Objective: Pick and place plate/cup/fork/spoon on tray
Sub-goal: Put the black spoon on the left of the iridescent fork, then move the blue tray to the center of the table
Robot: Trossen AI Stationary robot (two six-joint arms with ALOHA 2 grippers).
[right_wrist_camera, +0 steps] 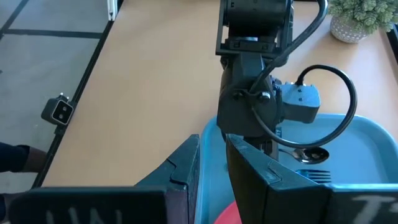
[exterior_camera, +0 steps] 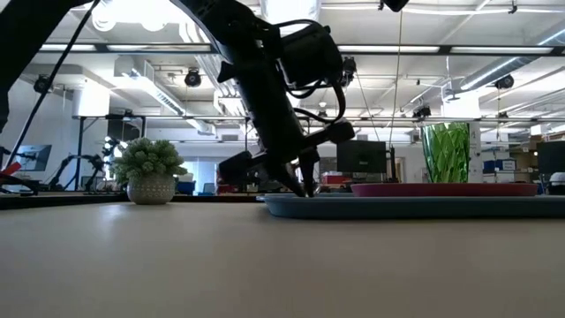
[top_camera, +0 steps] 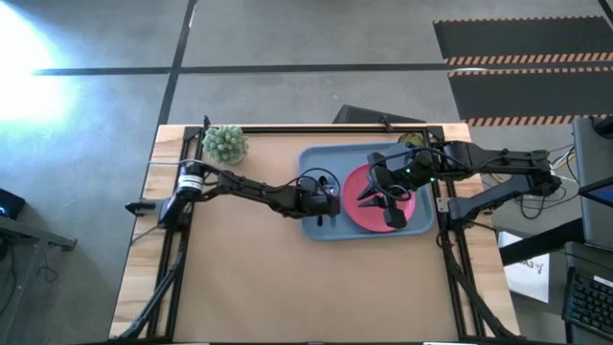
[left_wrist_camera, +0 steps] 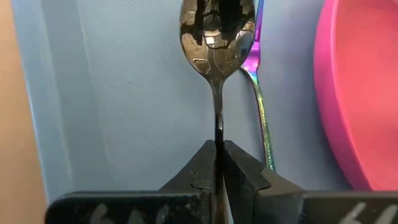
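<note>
On the table, your left pincer (left_wrist_camera: 219, 163) stands clamped on the spoon (left_wrist_camera: 217, 37) over the tray (left_wrist_camera: 124, 93), beside the fork (left_wrist_camera: 261, 106). Release high and it may bounce. Right pincer (right_wrist_camera: 211, 168) waits above the plate (top_camera: 369, 206), slightly apart, empty.

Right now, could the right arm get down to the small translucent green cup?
Probably yes. The small translucent green cup stands on the light blue plastic tray at the right arm's side; the right gripper hovers over the round pink plate, jaws empty, nothing between.
</note>
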